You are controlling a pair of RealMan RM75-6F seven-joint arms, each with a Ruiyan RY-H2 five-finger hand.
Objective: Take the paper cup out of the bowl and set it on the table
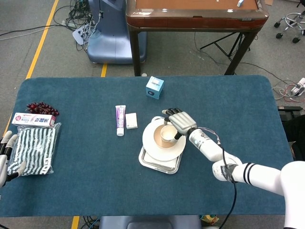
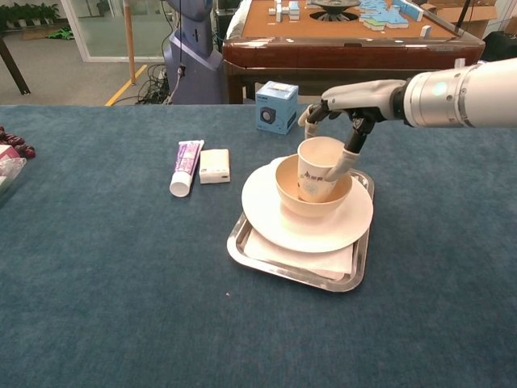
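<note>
A tan paper cup (image 2: 320, 166) leans tilted inside a cream bowl (image 2: 292, 200), its base still within the bowl's rim. The bowl sits on a white plate (image 2: 271, 218) over a metal tray (image 2: 242, 246). My right hand (image 2: 349, 100) reaches over from the right and grips the cup, thumb on its right side and fingers behind the far rim. In the head view the same hand (image 1: 180, 122) covers the cup's (image 1: 167, 135) right edge. My left hand (image 1: 5, 160) hovers above the table's far left edge with fingers apart, holding nothing.
A toothpaste tube (image 2: 186, 167) and a small white box (image 2: 215, 165) lie left of the tray. A blue cube box (image 2: 277, 106) stands behind it. At the far left are grapes (image 1: 42, 108), a toothpaste carton (image 1: 33, 119) and a striped pouch (image 1: 33, 148).
</note>
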